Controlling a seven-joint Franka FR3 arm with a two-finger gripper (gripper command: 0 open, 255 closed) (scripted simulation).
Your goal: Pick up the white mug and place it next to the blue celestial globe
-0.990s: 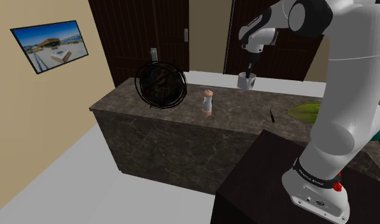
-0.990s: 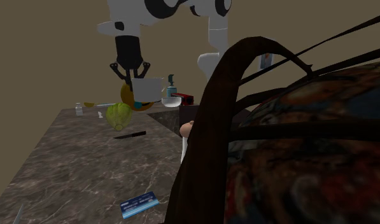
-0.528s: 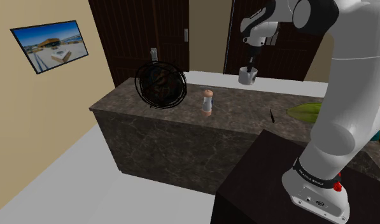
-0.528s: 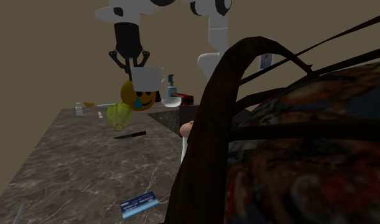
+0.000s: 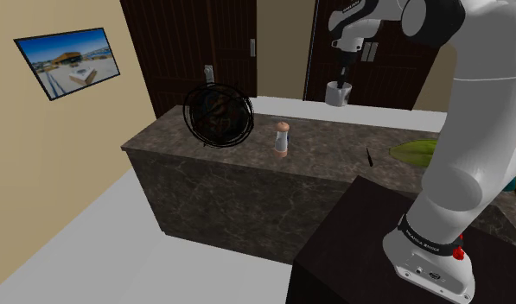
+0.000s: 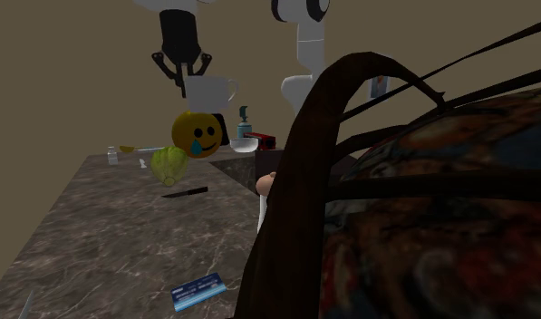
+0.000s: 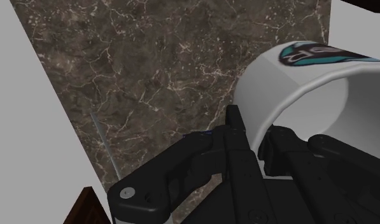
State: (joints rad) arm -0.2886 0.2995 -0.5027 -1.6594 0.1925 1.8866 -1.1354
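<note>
The biggest thing is the long dark stone counter (image 5: 334,164), with pale veins running over it. The white arm (image 5: 472,129) stands on its dark box stand (image 5: 368,250) and bends high over the counter. Near the end of the counter on the shoulder view's left sits the celestial globe (image 5: 218,115) – a dark ball inside black rings, which looms very big and close in the second exterior view (image 6: 422,227). A yellow smiley face (image 6: 197,134) with a blue tear shows at the far end of the counter there, and a green leafy thing (image 6: 169,166) lies just in front of it. The white mug (image 5: 337,93) hangs in the air above the counter, well apart from the globe. It has a teal and black picture on its side (image 7: 309,54), and its handle points to the second exterior view's right (image 6: 210,91). The black gripper (image 5: 343,78) is clamped on the mug's rim – one finger inside the cup and one outside (image 7: 249,143). A small pepper mill (image 5: 282,138) stands upright on the counter between the globe and the mug. A black knife (image 6: 185,191) lies flat on the stone, and a little blue card (image 6: 198,289) lies closer to the second exterior camera.
</note>
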